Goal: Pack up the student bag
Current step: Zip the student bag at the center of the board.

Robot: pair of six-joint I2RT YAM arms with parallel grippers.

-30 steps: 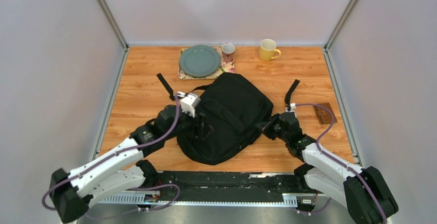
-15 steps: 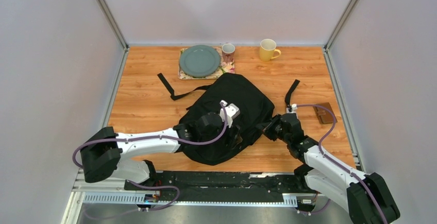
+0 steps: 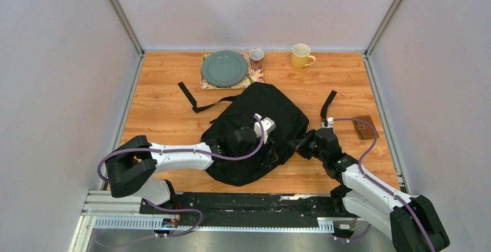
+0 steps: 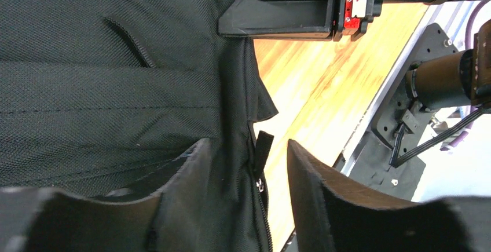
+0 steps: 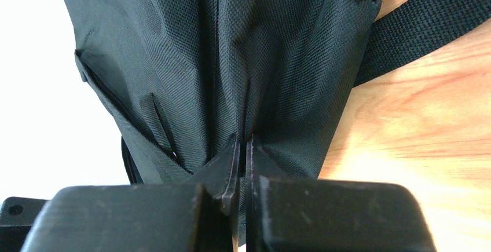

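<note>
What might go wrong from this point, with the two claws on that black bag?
The right gripper pinches only a thin fold of the bag; a hard pull might slip it free. The left gripper stands open around the small zipper tab; if it closes slightly off, it may catch cloth instead of the tab.

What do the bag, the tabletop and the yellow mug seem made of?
Bag: black woven fabric, matte; the weave shows close up. Tabletop: wood or wood-look laminate, visible grain. Yellow mug: probably glazed ceramic, smooth; too small to be sure.
</note>
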